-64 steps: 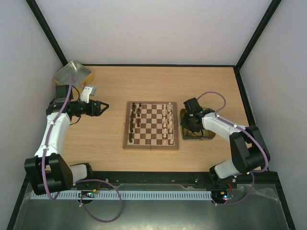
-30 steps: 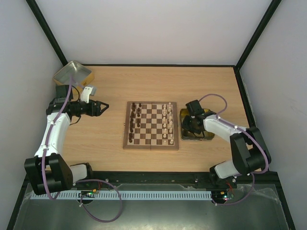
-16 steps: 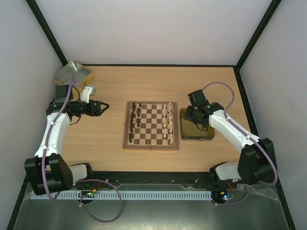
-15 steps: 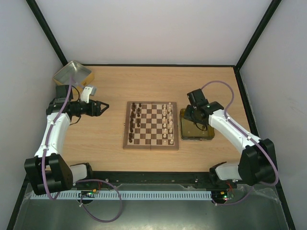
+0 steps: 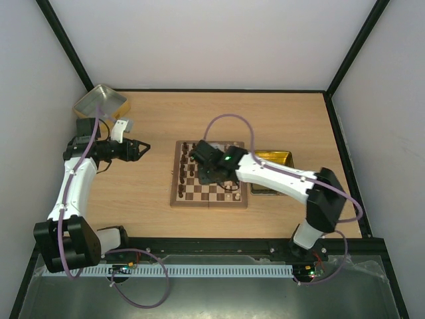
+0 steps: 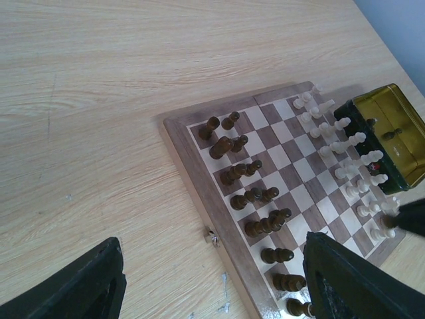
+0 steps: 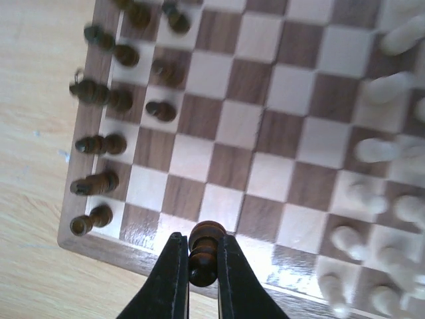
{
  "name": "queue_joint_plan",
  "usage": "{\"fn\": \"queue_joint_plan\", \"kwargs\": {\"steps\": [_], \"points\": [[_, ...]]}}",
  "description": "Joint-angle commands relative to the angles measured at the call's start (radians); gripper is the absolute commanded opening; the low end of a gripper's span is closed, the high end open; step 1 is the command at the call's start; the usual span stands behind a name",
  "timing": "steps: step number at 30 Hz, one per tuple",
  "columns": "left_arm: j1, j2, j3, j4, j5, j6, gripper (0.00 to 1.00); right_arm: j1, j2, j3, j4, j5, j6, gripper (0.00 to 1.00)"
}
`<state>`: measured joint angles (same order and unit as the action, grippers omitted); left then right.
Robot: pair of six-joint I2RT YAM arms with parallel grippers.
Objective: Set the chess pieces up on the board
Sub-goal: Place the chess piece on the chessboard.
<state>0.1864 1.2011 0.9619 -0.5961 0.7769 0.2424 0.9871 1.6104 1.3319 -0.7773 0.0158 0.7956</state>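
Observation:
The board (image 5: 176,198) lies mid-table, with dark chess pieces (image 5: 186,163) along its left side and cream ones (image 5: 230,193) along its right. My right gripper (image 5: 212,177) hangs over the board, shut on one dark brown piece (image 7: 205,253). In the right wrist view that piece hovers above the board's (image 7: 265,133) near rim, a few squares from the left corner. Dark pieces (image 7: 99,143) stand to its left and cream ones (image 7: 385,149) to its right. My left gripper (image 5: 143,149) is open and empty, left of the board. Its fingers (image 6: 86,286) frame the board's rim (image 6: 199,199).
A gold tray (image 5: 273,158) sits just right of the board, partly under my right arm; it also shows in the left wrist view (image 6: 392,143). A second metal tin (image 5: 99,101) stands at the back left corner. Black frame posts border the table.
My right arm has swung left from the gold tray to above the board, carrying the dark piece. The left arm has not moved.

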Motion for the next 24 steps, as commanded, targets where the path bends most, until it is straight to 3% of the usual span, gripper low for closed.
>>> {"fn": "queue_joint_plan", "kwargs": {"steps": [1,9,24], "points": [[0.004,-0.025,-0.015,0.001,-0.011,-0.001,0.73,0.056,0.112,0.078,-0.029,-0.004,0.012,0.02],[0.005,-0.032,-0.017,0.003,-0.018,0.0,0.73,0.072,0.272,0.167,-0.003,-0.02,-0.019,0.02],[0.005,-0.03,-0.018,0.0,-0.007,0.008,0.73,0.063,0.403,0.246,0.029,-0.054,-0.045,0.02]]}}
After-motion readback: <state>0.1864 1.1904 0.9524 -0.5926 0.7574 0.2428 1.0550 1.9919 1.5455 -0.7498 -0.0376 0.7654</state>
